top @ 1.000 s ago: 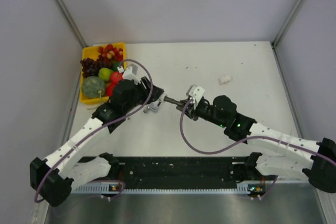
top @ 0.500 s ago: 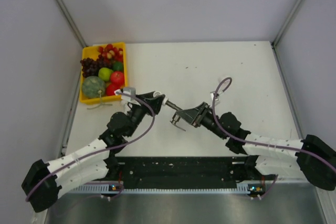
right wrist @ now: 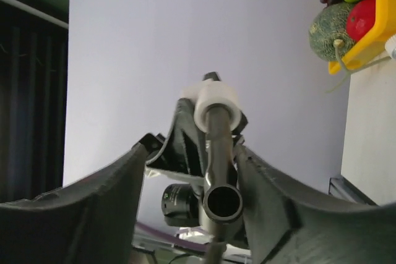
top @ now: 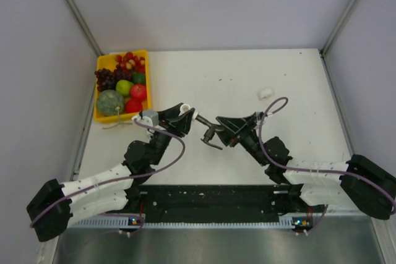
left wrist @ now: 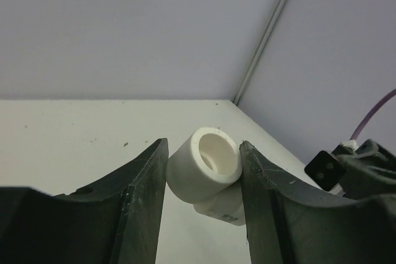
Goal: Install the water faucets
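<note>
White plastic fitting (left wrist: 207, 168) was clamped in the left gripper (left wrist: 203, 159), both fingers pressed flat against its sides, held up off the table (top: 235, 78) near the middle. The dark grey faucet (right wrist: 218, 153) was poking out of that fitting towards the right arm, stem end inside the white collar and lever hanging underneath.

What made me nervous: the right gripper (right wrist: 192, 153) had its jaws apart, wider than the faucet body, with a clear gap on one side. So as far as I could see nothing on that side was really gripping it, and the faucet hung off the fitting alone.

I couldn't tell how deep the stem sat in there. If it was only a turn or so in, I reckon the weight of the metal could tip it, lever it out and drop it on the table. A round, smooth fitting could also twist in the left fingers. A cross-threaded start looked possible too, since the stem ran at a slant.
</note>
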